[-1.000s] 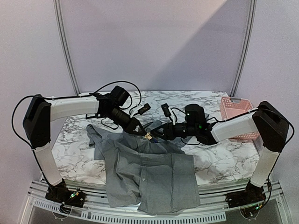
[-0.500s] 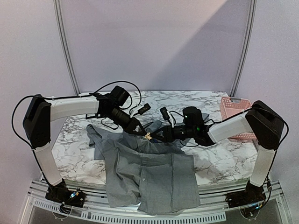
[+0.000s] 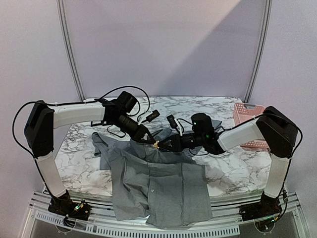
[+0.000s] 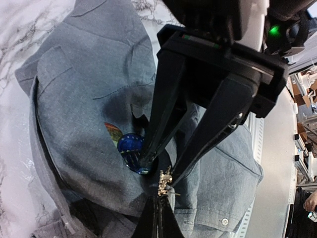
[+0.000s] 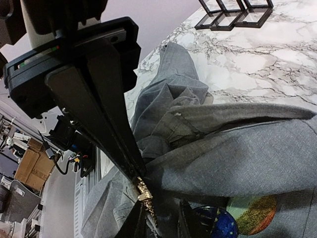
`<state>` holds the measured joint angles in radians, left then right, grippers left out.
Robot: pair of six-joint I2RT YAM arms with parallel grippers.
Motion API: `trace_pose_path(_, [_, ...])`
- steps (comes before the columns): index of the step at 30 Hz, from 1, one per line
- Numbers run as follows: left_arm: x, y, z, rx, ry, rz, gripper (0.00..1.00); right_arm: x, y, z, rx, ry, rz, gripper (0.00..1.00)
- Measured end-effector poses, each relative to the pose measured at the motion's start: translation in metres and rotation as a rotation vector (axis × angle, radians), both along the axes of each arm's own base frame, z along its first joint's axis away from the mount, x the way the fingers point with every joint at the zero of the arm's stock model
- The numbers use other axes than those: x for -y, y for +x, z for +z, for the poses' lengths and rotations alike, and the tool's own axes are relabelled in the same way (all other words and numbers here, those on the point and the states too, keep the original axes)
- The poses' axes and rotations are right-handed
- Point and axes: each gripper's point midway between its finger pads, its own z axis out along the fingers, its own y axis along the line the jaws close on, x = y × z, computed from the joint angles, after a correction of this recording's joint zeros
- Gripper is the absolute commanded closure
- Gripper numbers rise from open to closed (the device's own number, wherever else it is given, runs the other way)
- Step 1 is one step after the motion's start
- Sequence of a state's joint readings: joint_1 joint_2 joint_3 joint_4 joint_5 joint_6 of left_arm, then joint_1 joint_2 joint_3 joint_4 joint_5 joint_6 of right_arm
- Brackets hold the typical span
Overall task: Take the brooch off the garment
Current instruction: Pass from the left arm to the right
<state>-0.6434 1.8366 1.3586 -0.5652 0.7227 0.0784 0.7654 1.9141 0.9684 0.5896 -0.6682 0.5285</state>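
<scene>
The grey collared shirt (image 3: pixel 158 183) lies spread on the marble table, and its hem hangs over the near edge. A small gold brooch (image 3: pixel 156 145) is near the collar. My left gripper (image 3: pixel 147 139) is shut on the brooch (image 4: pixel 165 181), its tips (image 4: pixel 159 197) pinching it. My right gripper (image 3: pixel 164 144) faces it from the right with its jaws open. One finger (image 4: pixel 144 159) is above a blue round badge (image 4: pixel 130 145) and the other finger is right beside the brooch. In the right wrist view the brooch (image 5: pixel 144 191) is just ahead of my open right gripper (image 5: pixel 161 217), held by my left gripper.
A pink basket (image 3: pixel 250 121) stands at the back right of the marble table (image 3: pixel 79 158). Black square frames (image 5: pixel 233 12) lie on the table beyond the collar. A coloured patch (image 4: pixel 113 132) sits beside the blue badge. Cables trail behind both wrists.
My right gripper has moved down a little, and its jaws have partly closed. The left arm has held still, shut on the brooch.
</scene>
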Motion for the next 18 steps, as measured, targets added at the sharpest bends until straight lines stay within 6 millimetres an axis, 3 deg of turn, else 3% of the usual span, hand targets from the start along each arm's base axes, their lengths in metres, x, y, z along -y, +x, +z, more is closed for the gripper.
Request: trace_pose_path(18, [-0.0002, 0.0002, -0.0002, 0.001, 0.002, 0.001, 1.0, -0.0044, -0.0036, -0.0019, -0.011, 0.007, 0.041, 0.92])
